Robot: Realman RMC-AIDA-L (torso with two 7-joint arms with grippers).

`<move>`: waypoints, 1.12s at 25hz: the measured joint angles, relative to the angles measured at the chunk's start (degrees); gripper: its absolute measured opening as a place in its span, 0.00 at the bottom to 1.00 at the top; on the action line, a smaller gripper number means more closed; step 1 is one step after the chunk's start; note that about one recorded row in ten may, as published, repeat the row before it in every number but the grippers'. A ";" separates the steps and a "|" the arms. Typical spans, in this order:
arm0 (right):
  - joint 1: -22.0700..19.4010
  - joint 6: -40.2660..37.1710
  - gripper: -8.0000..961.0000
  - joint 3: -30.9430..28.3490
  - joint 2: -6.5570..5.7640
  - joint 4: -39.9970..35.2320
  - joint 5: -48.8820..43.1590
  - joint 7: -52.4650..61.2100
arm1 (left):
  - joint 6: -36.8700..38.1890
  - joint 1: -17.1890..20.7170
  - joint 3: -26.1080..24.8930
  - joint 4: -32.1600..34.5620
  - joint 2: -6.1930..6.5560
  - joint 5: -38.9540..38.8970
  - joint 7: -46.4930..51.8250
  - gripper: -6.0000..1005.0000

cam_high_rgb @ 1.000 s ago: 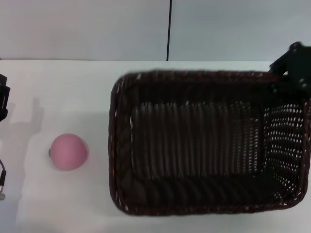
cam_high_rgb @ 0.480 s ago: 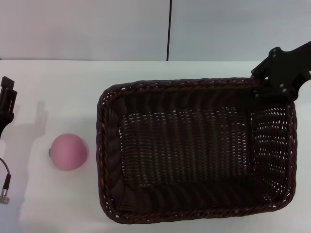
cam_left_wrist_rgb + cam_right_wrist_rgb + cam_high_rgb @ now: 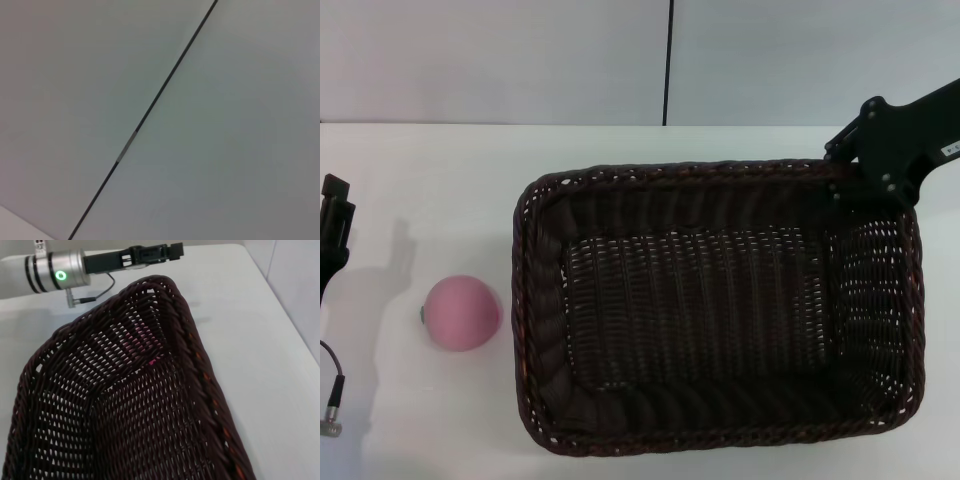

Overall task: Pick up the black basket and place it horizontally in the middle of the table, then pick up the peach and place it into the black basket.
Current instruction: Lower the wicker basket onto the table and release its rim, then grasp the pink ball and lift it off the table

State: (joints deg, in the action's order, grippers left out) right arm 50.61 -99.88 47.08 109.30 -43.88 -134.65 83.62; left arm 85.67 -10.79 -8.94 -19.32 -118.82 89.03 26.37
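The black basket [image 3: 720,310] is held tilted with its long side running left-right, its far side raised off the white table [image 3: 430,170], a little right of the middle. My right gripper [image 3: 847,183] is at its far right corner, shut on the braided rim. In the right wrist view the basket [image 3: 125,405] fills the lower left of the picture. The pink peach [image 3: 463,313] lies on the table left of the basket, apart from it; its pink shows through the weave [image 3: 141,336]. My left gripper [image 3: 334,222] hangs at the table's left edge, away from the peach, and shows in the right wrist view [image 3: 152,251].
A grey wall with a dark vertical seam [image 3: 669,60] stands behind the table; the left wrist view shows only this wall [image 3: 150,107]. A cable with a metal plug [image 3: 330,405] hangs at the left edge. Bare table lies between peach and basket.
The basket has moved left and slightly toward me with my right gripper on its far right corner. The left gripper has shifted a little. The peach has not moved.
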 joint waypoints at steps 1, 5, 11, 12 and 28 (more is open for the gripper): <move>-0.01 0.41 0.28 0.04 0.06 0.02 -0.03 -0.18 | 0.00 0.00 0.00 0.00 0.00 0.00 0.00 0.69; -0.27 1.56 0.29 0.72 0.19 0.04 -0.05 -0.99 | 0.00 0.07 0.37 -0.49 0.00 0.00 0.00 0.68; -0.69 4.28 0.30 2.87 1.21 0.21 -0.05 -1.77 | -0.04 0.07 1.12 -0.79 -0.09 0.00 0.00 0.68; -0.71 5.01 0.30 3.01 1.33 0.54 -0.05 -2.16 | -0.04 0.07 1.27 -0.84 -0.09 0.00 0.00 0.68; -9.87 15.18 0.35 -7.63 2.66 2.61 22.39 -9.80 | 0.62 0.01 7.15 1.92 0.51 0.91 2.78 0.68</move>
State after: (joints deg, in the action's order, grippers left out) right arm 40.74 -84.70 39.44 111.95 -41.27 -112.25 73.82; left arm 86.29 -10.78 -1.79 -17.40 -118.31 89.94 29.15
